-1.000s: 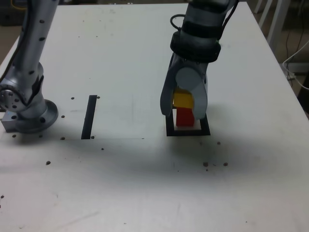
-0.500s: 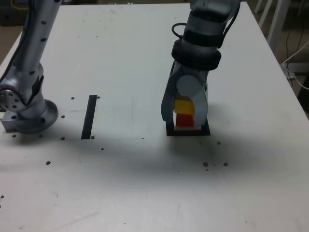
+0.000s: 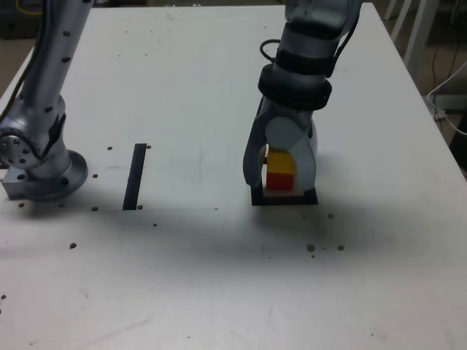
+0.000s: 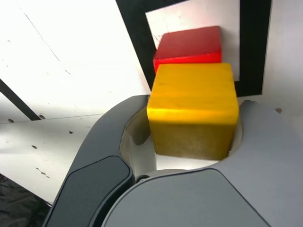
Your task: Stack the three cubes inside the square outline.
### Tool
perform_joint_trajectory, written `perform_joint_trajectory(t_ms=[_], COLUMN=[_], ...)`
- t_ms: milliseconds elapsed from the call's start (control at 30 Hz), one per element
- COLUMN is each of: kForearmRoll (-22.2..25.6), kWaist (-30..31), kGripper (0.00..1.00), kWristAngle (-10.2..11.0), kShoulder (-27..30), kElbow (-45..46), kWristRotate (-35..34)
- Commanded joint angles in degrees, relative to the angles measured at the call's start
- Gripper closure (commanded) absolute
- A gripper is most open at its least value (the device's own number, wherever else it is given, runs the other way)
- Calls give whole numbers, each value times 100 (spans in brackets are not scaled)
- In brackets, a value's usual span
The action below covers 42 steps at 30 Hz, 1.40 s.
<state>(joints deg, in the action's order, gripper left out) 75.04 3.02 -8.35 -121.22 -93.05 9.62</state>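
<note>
While my fingers (image 3: 281,179) open around the yellow cube (image 4: 193,109), it's sitting on the red cube (image 4: 189,44) inside the square outline (image 3: 257,198).

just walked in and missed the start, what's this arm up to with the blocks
The arm's gripper is opening around a yellow cube directly over a red cube that sits inside the black tape square on the table. The yellow one looks to be at or just above the red one's top; whether they touch is hard to tell. No green cube is in view.
</note>
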Motion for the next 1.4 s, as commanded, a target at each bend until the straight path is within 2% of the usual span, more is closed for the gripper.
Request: perform_joint_trajectory(t_ms=[0,233,467,667,1033,1367], kForearmRoll=[-14,-16,126,296,729,1523], kWaist=[-24,-84,-281,-785,-2026,-2913], kGripper=[2,1,1,1,1,0], kWristAngle=[9,155,560,875,1028,1096], kShoulder=[-25,15,165,165,-182,-1243], kElbow=[31,34,-264,-567,-1583,-3624], kWristRotate=[18,22,104,348,886,969])
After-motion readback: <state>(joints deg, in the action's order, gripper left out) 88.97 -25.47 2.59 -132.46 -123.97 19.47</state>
